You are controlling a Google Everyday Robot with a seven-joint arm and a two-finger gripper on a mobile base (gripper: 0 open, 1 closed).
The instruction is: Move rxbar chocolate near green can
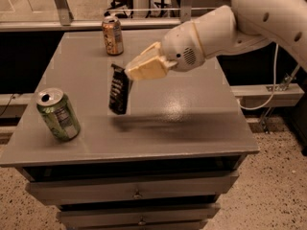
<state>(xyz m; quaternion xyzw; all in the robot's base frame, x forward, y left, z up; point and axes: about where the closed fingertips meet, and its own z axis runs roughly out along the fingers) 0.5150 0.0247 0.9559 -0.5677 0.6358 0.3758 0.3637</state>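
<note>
Claw (128,74): tan, two-fingered, at the end of a white arm (225,30) reaching in from the right. It sits over the middle of the table, clenched on the top end of the chocolate bar.

Chocolate bar (119,96): dark glossy wrapper, hanging almost upright from the claw with its lower end tipped a little. It appears clear of the table, with a shadow on the surface beneath and to its right. It sits between the two cans, apart from both.

Green can (58,114): stands near the front left corner of the table with its top opened. It is left of the bar and not touching it.

Orange can (112,35): upright at the back of the table, well apart from the green can; no part in the task.

Table (201,119): grey top, drawers (136,193) below the front edge.

Step in hand, as judged: carry phase. The bar is grasped and lifted, not yet set down at its goal.

Next move, as judged: take the bar left and toward the front edge and stop just beside the green can. Lower it until it rests on the table, then release. The hanging lower end could clip the can if the approach is too low.
</note>
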